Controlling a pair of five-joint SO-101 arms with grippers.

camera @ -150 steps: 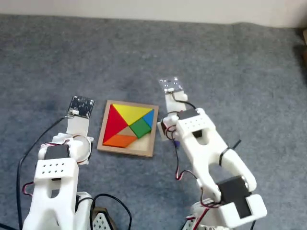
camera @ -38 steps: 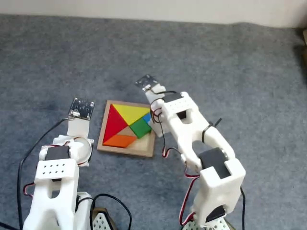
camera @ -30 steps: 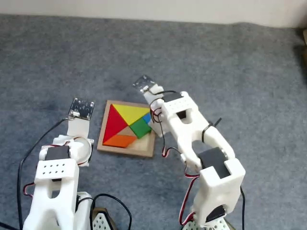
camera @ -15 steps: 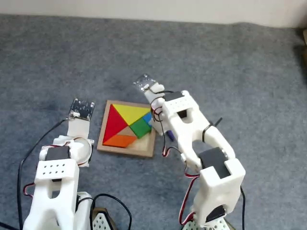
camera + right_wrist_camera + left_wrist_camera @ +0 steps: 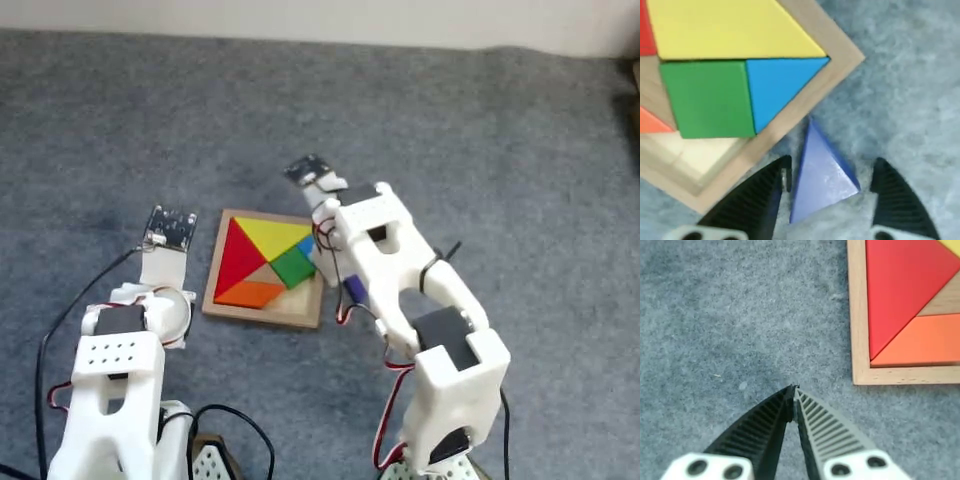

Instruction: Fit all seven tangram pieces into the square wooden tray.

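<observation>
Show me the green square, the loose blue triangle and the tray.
green square (image 5: 707, 97): right wrist view, its middle.
loose blue triangle (image 5: 822, 175): right wrist view, its face.
tray (image 5: 847, 57): right wrist view, corner rim.

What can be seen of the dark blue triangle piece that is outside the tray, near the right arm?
The dark blue triangle is a small, smooth painted piece with sharp corners. It lies on the grey carpet, just outside the wooden tray, with one corner pointing at the rim near the light blue piece. It sits between the open fingers of the right pincer: one finger is close to its side, the other stands apart. I cannot tell if it lies flat.
</observation>
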